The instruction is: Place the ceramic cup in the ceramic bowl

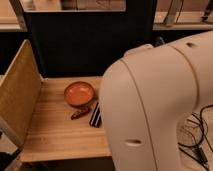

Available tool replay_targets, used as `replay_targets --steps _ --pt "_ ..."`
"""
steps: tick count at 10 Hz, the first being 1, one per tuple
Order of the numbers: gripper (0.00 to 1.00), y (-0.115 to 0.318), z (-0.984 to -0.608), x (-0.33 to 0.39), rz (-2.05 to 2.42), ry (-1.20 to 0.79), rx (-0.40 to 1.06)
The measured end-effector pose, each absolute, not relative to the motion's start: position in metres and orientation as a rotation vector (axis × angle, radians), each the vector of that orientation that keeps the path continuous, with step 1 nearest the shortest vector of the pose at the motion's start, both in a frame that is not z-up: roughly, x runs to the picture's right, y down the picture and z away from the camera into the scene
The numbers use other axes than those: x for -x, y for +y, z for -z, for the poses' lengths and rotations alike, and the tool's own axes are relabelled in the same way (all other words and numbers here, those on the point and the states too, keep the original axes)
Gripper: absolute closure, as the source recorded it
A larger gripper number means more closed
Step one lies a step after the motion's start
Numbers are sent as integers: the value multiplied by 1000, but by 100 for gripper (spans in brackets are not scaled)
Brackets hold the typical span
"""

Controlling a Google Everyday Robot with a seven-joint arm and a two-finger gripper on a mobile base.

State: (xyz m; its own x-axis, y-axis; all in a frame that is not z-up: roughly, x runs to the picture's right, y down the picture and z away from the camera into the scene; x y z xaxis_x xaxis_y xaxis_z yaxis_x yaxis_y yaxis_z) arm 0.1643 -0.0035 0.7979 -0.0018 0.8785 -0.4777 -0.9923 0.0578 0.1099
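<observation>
A: Where's the end effector?
B: Hidden behind the white arm (pixel 160 100) — open or closed, I cannot tell.
A: The bowl (pixel 79 93)?
B: Upright on the surface (pixel 55 130), left of that arm.

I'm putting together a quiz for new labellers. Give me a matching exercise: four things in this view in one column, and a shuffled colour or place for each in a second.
1. ceramic bowl
2. small flat item
3. striped item
4. robot arm

A. white, filling the right foreground
B. dark with pale stripes, at the arm's edge
C. orange inside, on the wooden table
D. reddish-brown, just in front of the bowl

Pairs: 1-C, 2-D, 3-B, 4-A.
The gripper is out of view, likely behind the arm; the ceramic cup is not visible either.
</observation>
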Motion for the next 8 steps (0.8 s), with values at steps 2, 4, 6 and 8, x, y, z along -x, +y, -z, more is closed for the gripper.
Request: replay_targets --steps 2,4,6,8 --pt "20 9 -801 -140 -1441 494 349" --pt "20 21 -799 -127 -1405 501 385" --pt "20 28 -797 -125 -1397 505 400" --pt "20 43 -799 -121 -1389 512 434"
